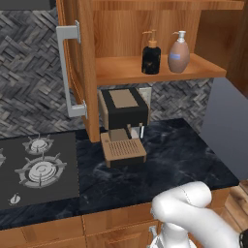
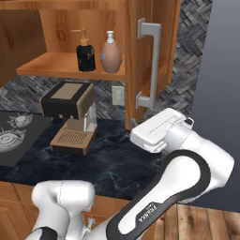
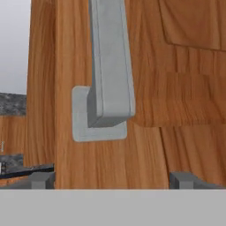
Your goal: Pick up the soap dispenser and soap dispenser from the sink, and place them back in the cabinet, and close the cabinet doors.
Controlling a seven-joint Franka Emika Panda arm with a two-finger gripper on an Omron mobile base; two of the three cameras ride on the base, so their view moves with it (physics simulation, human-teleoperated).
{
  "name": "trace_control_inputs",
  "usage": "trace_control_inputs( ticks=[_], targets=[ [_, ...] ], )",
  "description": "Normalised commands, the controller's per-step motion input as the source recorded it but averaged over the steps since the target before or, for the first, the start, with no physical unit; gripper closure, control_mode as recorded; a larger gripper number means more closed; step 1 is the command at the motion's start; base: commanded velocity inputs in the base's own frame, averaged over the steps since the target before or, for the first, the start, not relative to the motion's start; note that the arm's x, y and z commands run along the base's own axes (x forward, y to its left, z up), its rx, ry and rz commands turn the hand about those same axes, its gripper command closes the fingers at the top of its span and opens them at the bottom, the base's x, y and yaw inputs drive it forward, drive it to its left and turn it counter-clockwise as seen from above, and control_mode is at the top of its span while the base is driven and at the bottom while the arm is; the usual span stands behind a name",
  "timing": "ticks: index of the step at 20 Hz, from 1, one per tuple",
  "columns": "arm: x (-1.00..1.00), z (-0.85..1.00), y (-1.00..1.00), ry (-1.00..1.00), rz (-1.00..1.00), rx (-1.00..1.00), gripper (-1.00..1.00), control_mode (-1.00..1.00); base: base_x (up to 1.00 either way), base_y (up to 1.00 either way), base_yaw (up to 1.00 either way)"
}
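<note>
The brown cabinet [image 1: 121, 68] stands open above the counter. On its inner shelf [image 2: 51, 63] the black soap dispenser [image 1: 151, 57] [image 2: 86, 57] and the peach-orange soap dispenser [image 1: 178, 55] [image 2: 111, 56] stand upright side by side. The left door [image 1: 85, 58] and the right door [image 2: 166, 51] both swing outward. My gripper [image 3: 112, 180] is open, close in front of the right door, just below the lower end of its grey bar handle [image 3: 110, 66] [image 2: 151, 65]. Nothing is between the fingertips [image 3: 42, 180]. The sink is out of view.
A black and tan coffee machine [image 1: 122, 126] [image 2: 70, 117] sits on the dark marble counter [image 1: 174, 155] under the shelf. A gas stove [image 1: 38, 167] lies to the left. A tall grey panel [image 2: 220, 93] rises to the right of the cabinet.
</note>
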Motion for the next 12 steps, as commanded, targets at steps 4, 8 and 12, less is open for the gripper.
trace_control_inputs(
  ticks=[4, 8, 12],
  targets=[
    [0.42, 0.00, 0.71, 0.00, 0.00, 0.00, -1.00, -1.00, 0.00, 0.00, 0.00],
    [0.43, 0.00, 0.67, 0.00, 0.00, 0.00, -1.00, -1.00, 0.00, 0.00, 0.00],
    [0.48, 0.00, 0.64, 0.00, 0.00, 0.00, -1.00, -1.00, 0.00, 0.00, 0.00]
  ],
)
